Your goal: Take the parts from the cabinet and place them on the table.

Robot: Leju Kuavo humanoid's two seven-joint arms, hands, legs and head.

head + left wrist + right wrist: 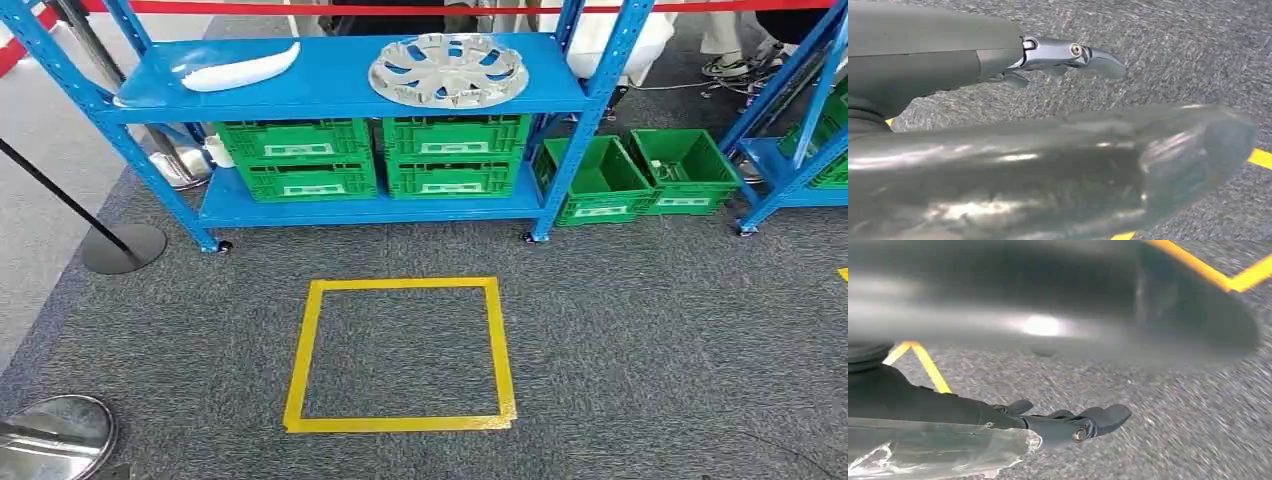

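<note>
Left robot hand (1068,55) and right robot hand (1083,422) hang over grey carpet (640,320), fingers stretched apart, holding nothing; yellow tape (928,367) lies just beside the right

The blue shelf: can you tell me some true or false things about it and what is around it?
1. A silver hubcap lies on the top of the blue shelf. True.
2. A white curved part lies to the right of the hubcap. False: it lies to its left.
3. Green crates are stacked on the lower shelf. True.
4. The yellow tape square on the carpet has a crate in it. False: only carpet is inside it.
5. The left hand holds the hubcap. False: it holds nothing and hangs over the carpet.
</note>
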